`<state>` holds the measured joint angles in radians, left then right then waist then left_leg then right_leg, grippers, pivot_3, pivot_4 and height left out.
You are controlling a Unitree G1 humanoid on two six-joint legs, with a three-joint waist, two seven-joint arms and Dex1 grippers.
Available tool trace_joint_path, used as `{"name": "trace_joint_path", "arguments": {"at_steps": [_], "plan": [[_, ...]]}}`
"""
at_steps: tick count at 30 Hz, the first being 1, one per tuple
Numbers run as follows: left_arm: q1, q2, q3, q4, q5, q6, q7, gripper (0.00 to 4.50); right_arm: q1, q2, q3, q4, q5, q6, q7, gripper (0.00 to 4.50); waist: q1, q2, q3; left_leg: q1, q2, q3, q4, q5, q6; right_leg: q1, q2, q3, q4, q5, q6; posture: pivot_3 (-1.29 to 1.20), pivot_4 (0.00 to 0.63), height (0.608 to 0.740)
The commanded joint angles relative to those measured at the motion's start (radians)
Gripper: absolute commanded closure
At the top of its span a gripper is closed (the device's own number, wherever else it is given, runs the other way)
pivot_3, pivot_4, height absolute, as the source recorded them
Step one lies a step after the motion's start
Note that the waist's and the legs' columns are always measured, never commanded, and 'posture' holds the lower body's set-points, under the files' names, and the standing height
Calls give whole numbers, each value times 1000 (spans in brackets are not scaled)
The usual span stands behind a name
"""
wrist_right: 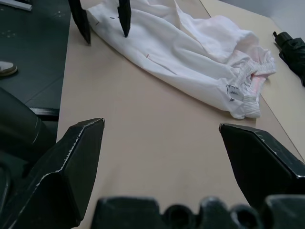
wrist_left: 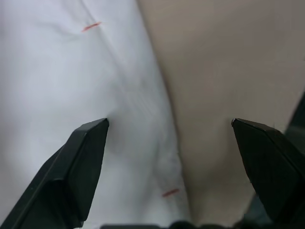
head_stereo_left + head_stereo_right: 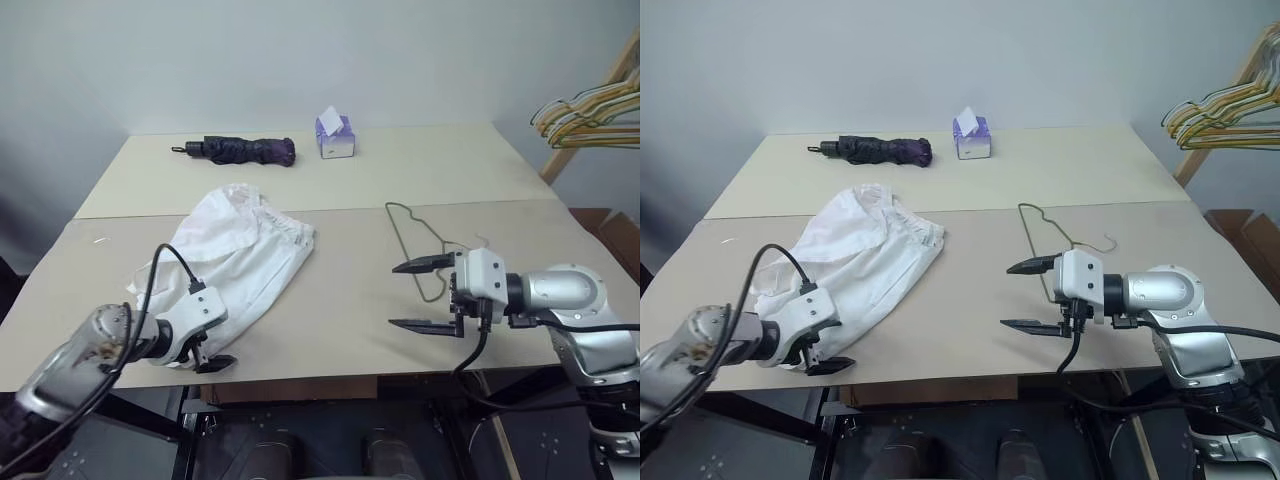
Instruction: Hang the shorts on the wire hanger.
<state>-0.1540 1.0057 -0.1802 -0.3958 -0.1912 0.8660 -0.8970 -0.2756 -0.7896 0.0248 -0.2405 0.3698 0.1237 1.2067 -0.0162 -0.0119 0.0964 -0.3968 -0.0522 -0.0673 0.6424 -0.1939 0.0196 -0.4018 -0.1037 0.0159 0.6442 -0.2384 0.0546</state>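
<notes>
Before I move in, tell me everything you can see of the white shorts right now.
The shorts are thin white fabric, lying rumpled and flat on the tan table, robot's left of the wire hanger and apart from it. The gathered elastic waistband lies at the end nearer the hanger. Small red marks show near the hem at the table's front edge. The open left gripper hangs over that hem, one finger above cloth, one above table.

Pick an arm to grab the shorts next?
Left, probably. The left gripper hangs open over the shorts hem; the right gripper sits open by the hanger.
</notes>
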Motion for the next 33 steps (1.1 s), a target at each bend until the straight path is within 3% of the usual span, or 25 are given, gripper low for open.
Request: {"name": "trace_joint_path", "arguments": {"at_steps": [1, 3, 8, 9, 18, 21, 26, 33], "plan": [[-35, 10, -57, 40, 56, 68, 35, 26, -10, -9, -34, -35, 19, 12, -20, 0, -1, 0, 0, 0, 0, 0, 0, 0, 0, 0, 0, 1, 0, 0, 0, -88, 52, 740], [-54, 18, -80, 65, 64, 99, 33, 26, -15, -9, -34, -31, 19, 11, -24, 0, -1, 1, 0, 3, 0, 0, 0, 0, 0, 2, 0, 1, 0, 0, 0, -89, 50, 740], [-71, 30, -118, 144, 94, 68, 36, 1518, -17, -9, -37, -35, 30, 21, -30, 0, -6, 2, -1, 14, 3, 1, -3, -1, -2, 15, 0, 0, -2, -5, -6, -88, 56, 740], [-75, 24, -113, 157, 92, 65, 39, 1779, -17, -10, -36, -34, 30, 21, -28, 0, -7, 3, -2, 14, 3, 1, -3, -5, -8, 15, 0, 0, -2, -5, -7, -89, 58, 740], [-60, 72, -73, 208, 93, 9, 20, 4359, -27, -6, -25, -33, 32, 24, -22, 0, -29, 6, -3, 15, 12, 2, -3, -3, -5, 14, 10, 1, -1, -3, -4, -83, 62, 740], [-53, 88, -56, 214, 90, -29, 6, 4479, -30, 2, -15, -28, 29, 24, -24, 0, -32, 6, -3, 15, 16, 3, -3, -4, -6, 12, 13, 1, 0, -4, -6, -73, 67, 740], [5, 154, 35, 174, 24, -258, -136, 4479, -71, 68, 59, 18, -63, -46, -62, 0, -35, 2, -1, 14, 20, 5, -4, -5, -8, 8, 16, 2, 0, -3, -13, -48, 68, 740], [136, 214, 246, 132, -63, -579, -328, 4479, -249, 251, 283, 382, -505, -451, -314, 0, -26, 0, 1, 7, 20, 13, -4, -4, -8, -3, 16, 6, 0, 1, -16, -8, 58, 740]]}}
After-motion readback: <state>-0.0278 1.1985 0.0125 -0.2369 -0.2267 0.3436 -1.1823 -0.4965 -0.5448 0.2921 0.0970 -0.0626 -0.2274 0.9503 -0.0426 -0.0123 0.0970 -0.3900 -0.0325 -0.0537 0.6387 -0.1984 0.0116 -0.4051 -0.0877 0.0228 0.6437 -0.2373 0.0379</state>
